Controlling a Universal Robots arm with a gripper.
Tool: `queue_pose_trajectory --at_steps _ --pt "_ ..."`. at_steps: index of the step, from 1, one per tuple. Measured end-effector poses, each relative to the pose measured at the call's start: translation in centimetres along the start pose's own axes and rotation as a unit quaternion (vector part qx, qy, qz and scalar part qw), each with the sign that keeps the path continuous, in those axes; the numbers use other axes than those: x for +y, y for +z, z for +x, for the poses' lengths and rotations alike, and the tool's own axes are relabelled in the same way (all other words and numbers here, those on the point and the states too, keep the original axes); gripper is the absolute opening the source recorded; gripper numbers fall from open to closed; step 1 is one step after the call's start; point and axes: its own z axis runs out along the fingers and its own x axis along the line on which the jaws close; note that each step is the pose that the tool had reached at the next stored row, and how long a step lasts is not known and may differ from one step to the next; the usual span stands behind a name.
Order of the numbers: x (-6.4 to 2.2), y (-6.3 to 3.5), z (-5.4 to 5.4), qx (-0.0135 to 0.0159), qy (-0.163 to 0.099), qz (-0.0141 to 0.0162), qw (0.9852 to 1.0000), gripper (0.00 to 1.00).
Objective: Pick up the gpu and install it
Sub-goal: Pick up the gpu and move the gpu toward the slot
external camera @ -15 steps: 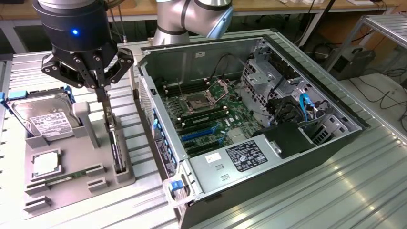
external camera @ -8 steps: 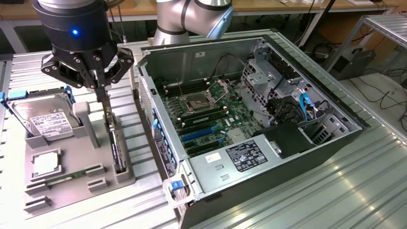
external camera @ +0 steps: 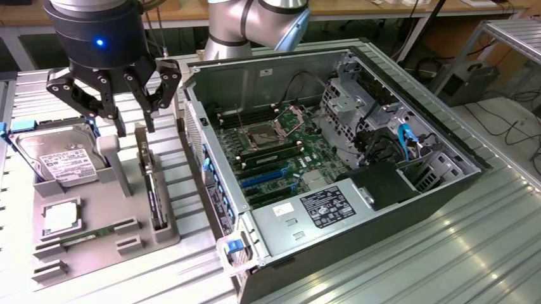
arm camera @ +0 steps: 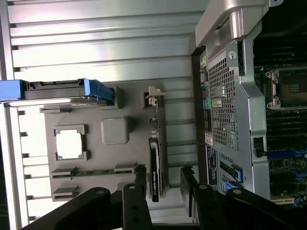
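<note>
At the exterior view's upper left, I hold the gripper (external camera: 135, 123) partly open above the gpu (external camera: 151, 187) standing in its tray (external camera: 93, 250).

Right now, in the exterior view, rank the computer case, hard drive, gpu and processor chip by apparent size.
1. computer case
2. hard drive
3. gpu and processor chip: left unranked. The gpu stands edge-on, long but thin, while the chip lies flat and square.
</note>
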Motion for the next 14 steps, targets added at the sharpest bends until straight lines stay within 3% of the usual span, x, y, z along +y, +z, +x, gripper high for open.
queue_pose_trajectory --at_steps 14 --pt "-0.58 2.79 0.1 -0.0004 0.000 0.0004 1.0000 0.42"
